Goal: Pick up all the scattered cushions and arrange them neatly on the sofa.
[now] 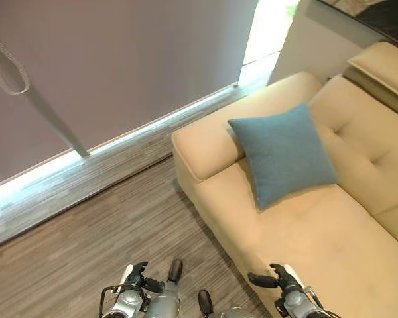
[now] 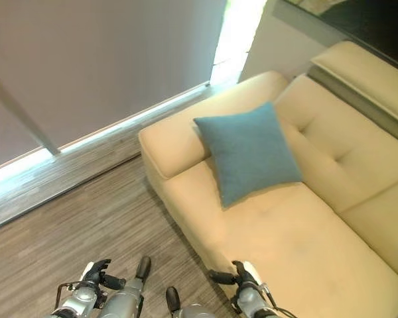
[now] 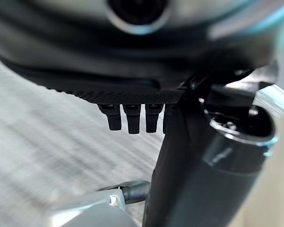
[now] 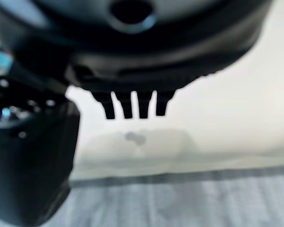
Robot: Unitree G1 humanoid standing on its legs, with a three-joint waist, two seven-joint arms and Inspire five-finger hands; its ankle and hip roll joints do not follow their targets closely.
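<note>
One blue cushion (image 1: 283,154) already leans against the sofa (image 1: 331,245) armrest, and both hands, left hand (image 1: 136,277) and right hand (image 1: 276,279), hang relaxed and empty near the sofa's front edge.

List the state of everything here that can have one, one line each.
Square blue fabric cushion: on the sofa seat, leaning against the armrest and backrest.
Beige upholstered sofa: holds one cushion.
Left hand: open, holding nothing, above the wood floor.
Right hand: open, holding nothing.
</note>
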